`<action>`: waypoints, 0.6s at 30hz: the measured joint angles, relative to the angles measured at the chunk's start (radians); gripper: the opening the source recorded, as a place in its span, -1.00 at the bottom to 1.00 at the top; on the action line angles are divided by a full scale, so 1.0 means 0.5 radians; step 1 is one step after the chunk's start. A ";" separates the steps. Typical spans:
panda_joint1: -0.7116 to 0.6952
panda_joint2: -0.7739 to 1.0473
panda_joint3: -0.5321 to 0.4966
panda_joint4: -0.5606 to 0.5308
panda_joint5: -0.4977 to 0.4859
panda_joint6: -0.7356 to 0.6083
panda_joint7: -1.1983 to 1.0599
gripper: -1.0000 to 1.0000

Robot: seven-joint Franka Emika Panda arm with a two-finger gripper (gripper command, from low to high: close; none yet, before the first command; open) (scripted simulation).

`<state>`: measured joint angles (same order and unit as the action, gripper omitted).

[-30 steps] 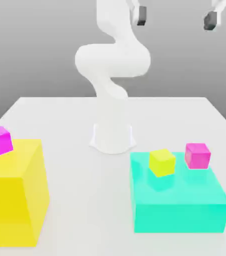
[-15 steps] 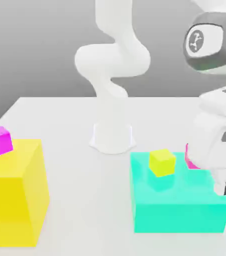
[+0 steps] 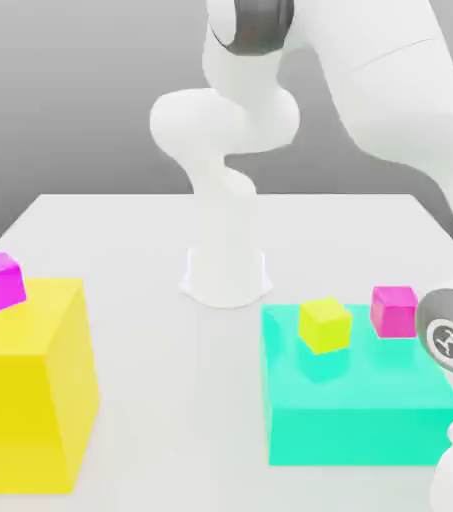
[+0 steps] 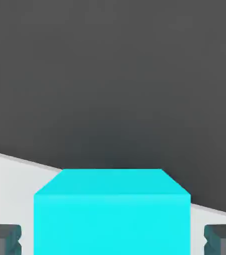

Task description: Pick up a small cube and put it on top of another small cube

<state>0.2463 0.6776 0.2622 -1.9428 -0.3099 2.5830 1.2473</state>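
Cyan fills the lower middle of your hand camera: the small cube point(image 4: 112, 209) sits on the desk point(image 4: 10, 172), square between the tool point(image 4: 112, 239) tips. A second ago the arm point(image 3: 448, 340) was up at 12 o'clock in the exterior view; now it has swung down to 4 o'clock, beside the large cyan block point(image 3: 360, 410). The fingers point(image 4: 4, 238) stand apart, a sliver of desk each side, so to my eye you're lined up to close, not yet gripping. The arm is bent low, wrist reaching down over the corner.
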 joint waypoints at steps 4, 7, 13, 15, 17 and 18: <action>0.000 -0.009 0.002 -0.002 0.009 -0.006 -0.006 -1.00; -0.046 -0.190 0.064 -0.047 0.079 -0.141 -0.052 -1.00; -0.084 -0.598 0.188 -0.317 0.204 -0.286 -0.130 -1.00; -0.090 -0.736 0.224 -0.420 0.258 -0.319 -0.162 -1.00; -0.095 -0.876 0.260 -0.524 0.320 -0.351 -0.199 -1.00; -0.097 -0.947 0.277 -0.576 0.354 -0.366 -0.220 -1.00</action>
<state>0.1978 0.2043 0.4008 -2.2308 -0.1328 2.4000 1.1374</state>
